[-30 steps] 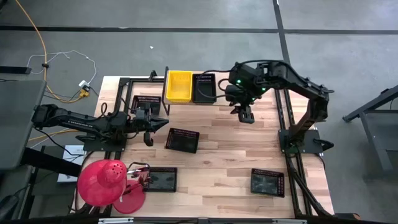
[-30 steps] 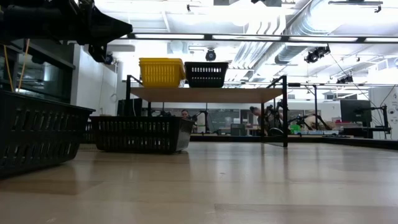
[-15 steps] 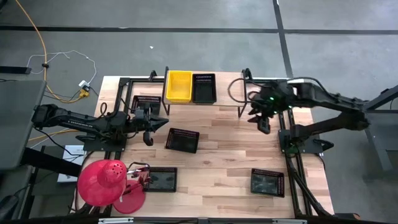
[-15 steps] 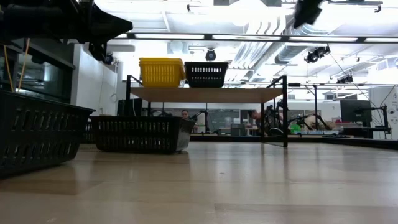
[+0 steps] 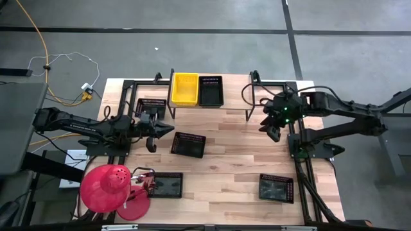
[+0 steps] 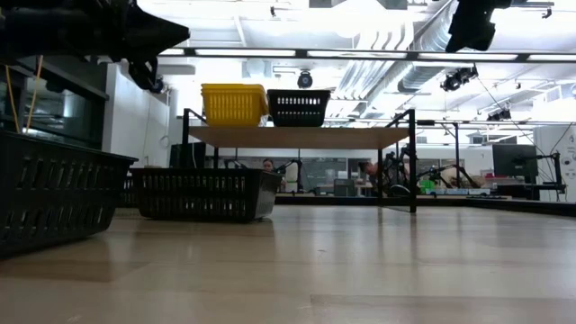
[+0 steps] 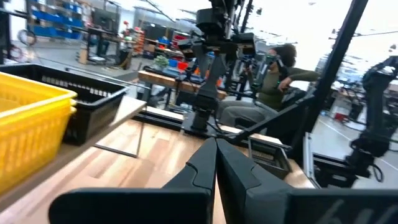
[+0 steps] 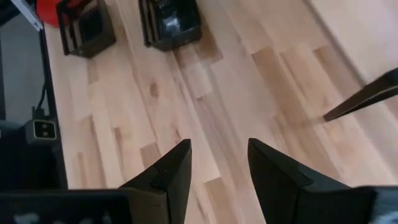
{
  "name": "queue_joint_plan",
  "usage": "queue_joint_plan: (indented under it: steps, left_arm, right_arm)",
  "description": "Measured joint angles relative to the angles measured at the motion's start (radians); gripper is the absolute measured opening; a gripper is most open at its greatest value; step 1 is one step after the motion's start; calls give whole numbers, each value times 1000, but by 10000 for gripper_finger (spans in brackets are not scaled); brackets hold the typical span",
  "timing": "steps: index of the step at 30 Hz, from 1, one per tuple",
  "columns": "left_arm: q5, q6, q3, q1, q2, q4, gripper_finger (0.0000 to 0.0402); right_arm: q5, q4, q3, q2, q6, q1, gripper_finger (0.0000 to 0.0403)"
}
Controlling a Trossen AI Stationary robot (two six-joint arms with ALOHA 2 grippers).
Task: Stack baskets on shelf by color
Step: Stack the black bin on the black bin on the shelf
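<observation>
Shelf (image 5: 212, 96) at counter (image 5: 231, 160) far edge, holding one yellow basket (image 5: 184, 88) and one black basket (image 5: 210, 90) side by side at its left end; right end bare. Loose black baskets: one tilted just in front of shelf (image 5: 189, 144), one left of shelf by the frame (image 5: 151, 105), two well in front of shelf near counter's front edge (image 5: 167, 185) (image 5: 277, 187). Right claw (image 5: 272, 130) at shelf's right end, raised, fingers apart, empty. Left claw (image 5: 168, 128) left-front of shelf, fingers together, empty, waiting. Likely step: fetch next black basket. Best pick: right one near counter's front edge. Grip one long rim, lift level, clear shelf edge, nest squarely into black basket, not yellow.
</observation>
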Motion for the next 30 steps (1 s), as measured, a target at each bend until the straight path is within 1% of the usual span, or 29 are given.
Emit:
queue_joint_plan:
  steps: [9, 16, 20, 24, 26, 30]
  left_arm:
    - [15, -25, -2, -10, 0, -30, 0]
    - [16, -25, -2, -63, 0, -7, 0]
    - [-13, 0, -3, -88, 0, -7, 0]
    - [-37, 12, -3, -98, 0, -6, 0]
    - [-37, 11, -3, -98, 0, -6, 0]
    - [-37, 12, -3, -98, 0, -6, 0]
  right_arm:
    - [0, -21, 0, 106, 105, 107, 145]
    - [1, -118, 0, 204, 208, 221, 145]
    - [34, -155, 0, 257, 273, 295, 145]
    - [65, -156, -19, 309, 349, 370, 145]
    - [47, -143, -58, 327, 395, 412, 145]
    - [-60, -77, -190, 335, 521, 508, 145]
